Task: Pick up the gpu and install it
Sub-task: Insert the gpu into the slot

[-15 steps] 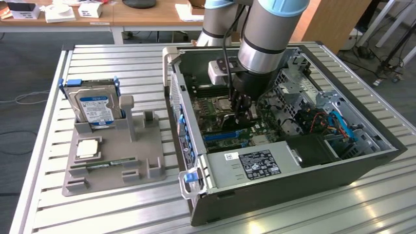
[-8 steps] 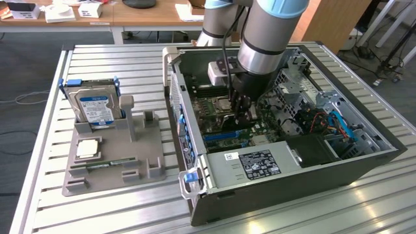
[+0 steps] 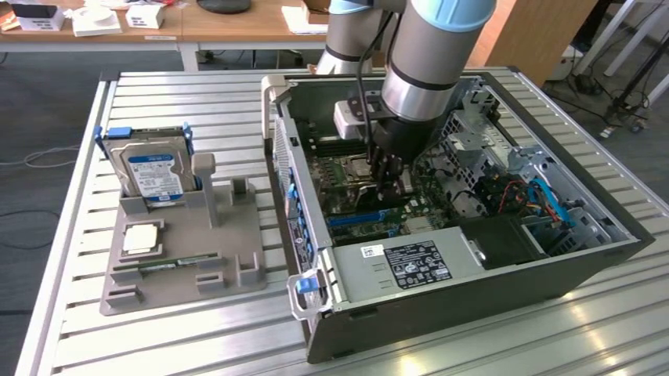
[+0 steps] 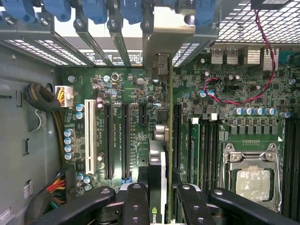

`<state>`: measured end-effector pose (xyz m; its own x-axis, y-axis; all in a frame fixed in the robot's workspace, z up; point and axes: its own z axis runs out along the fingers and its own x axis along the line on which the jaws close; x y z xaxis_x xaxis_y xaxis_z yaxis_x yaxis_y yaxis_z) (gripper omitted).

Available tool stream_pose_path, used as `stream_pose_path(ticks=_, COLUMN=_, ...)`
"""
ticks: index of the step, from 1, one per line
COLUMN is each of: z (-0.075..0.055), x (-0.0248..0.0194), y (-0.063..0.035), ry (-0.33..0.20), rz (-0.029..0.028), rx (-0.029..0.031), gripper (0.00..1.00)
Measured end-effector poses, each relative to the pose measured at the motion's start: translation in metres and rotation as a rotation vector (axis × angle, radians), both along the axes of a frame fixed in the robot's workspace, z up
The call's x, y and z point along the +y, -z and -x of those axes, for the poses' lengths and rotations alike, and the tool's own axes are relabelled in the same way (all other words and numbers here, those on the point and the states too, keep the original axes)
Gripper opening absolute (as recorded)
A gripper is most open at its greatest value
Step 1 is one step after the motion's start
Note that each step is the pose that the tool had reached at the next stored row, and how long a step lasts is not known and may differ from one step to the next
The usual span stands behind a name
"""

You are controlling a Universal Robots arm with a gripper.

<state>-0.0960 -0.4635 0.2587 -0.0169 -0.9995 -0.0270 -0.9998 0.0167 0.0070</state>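
The gpu [image 4: 157,159] stands edge-on between my gripper's two fingers [image 4: 136,201], a thin dark card with a green logo on its near end. Its silvery end bracket [image 4: 166,33] lies against the rear slot openings of the case. The card runs along a long black expansion slot on the green motherboard [image 4: 117,93]; whether it is seated I cannot tell. In the exterior view my gripper [image 3: 389,178] reaches down inside the open computer case [image 3: 460,313], over the motherboard, shut on the gpu.
A grey holder [image 3: 188,258] at the exterior view's left carries the silver hard drive [image 3: 155,168], a CPU [image 3: 141,237] and a RAM stick [image 3: 168,266]. Inside the case are the power supply [image 3: 418,262], the CPU socket [image 4: 253,180], blue slot latches [image 4: 96,9] and a red cable [image 4: 234,98].
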Motion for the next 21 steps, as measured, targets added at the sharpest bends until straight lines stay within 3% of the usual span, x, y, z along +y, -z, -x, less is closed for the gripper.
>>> stream_pose_path(ticks=21, z=0.0021, x=0.0000, y=0.0030, ry=0.000, rz=-0.0002, rx=-0.0004, gripper=0.28)
